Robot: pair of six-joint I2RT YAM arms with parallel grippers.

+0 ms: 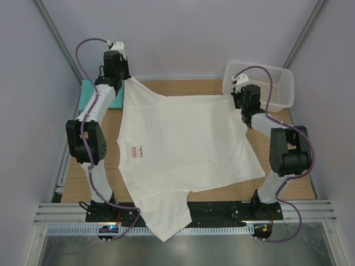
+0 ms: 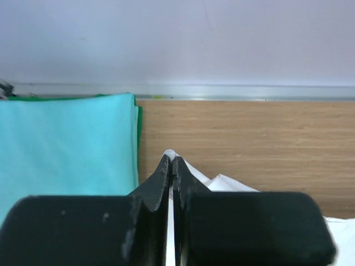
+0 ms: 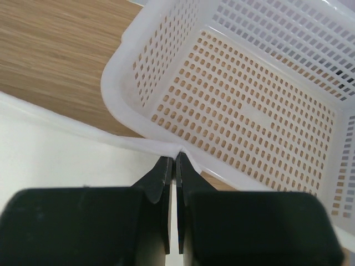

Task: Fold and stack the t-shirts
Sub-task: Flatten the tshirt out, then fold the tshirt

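Top view: the white shirt [image 1: 183,144] is spread flat between both arms. Left wrist: the left gripper [image 2: 172,160] is pinched shut on a far corner, and the teal shirt [image 2: 66,144] just to its left could get dragged along. Right wrist: the right gripper [image 3: 172,160] is clamped on the other corner, and the basket [image 3: 249,111] right ahead might snag the hem.
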